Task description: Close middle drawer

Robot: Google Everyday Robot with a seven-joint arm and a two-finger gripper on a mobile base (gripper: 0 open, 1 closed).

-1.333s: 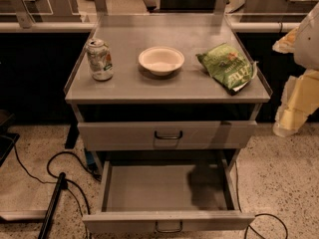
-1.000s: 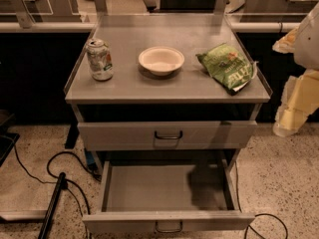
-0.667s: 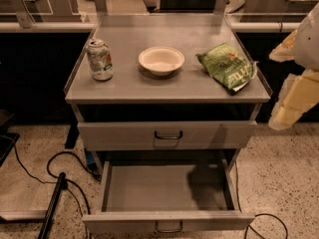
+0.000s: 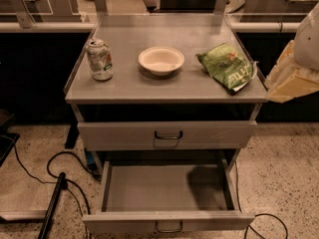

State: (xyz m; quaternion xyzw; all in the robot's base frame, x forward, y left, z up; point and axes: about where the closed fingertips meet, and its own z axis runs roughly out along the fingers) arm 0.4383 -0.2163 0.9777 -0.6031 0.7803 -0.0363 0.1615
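Observation:
The middle drawer is pulled far out at the bottom of the camera view. Its deep grey tray is empty, and its low front panel carries a small dark loop handle. Above it, the taller upper drawer front is shut. My gripper shows as a cream and white shape at the right edge, level with the cabinet top and well above and right of the open drawer. It touches nothing.
On the grey cabinet top stand a drink can, a white bowl and a green chip bag. Black cables lie on the speckled floor at the left, and another at the lower right.
My gripper at the right edge has closed partway. The drawer and the things on top have not moved.

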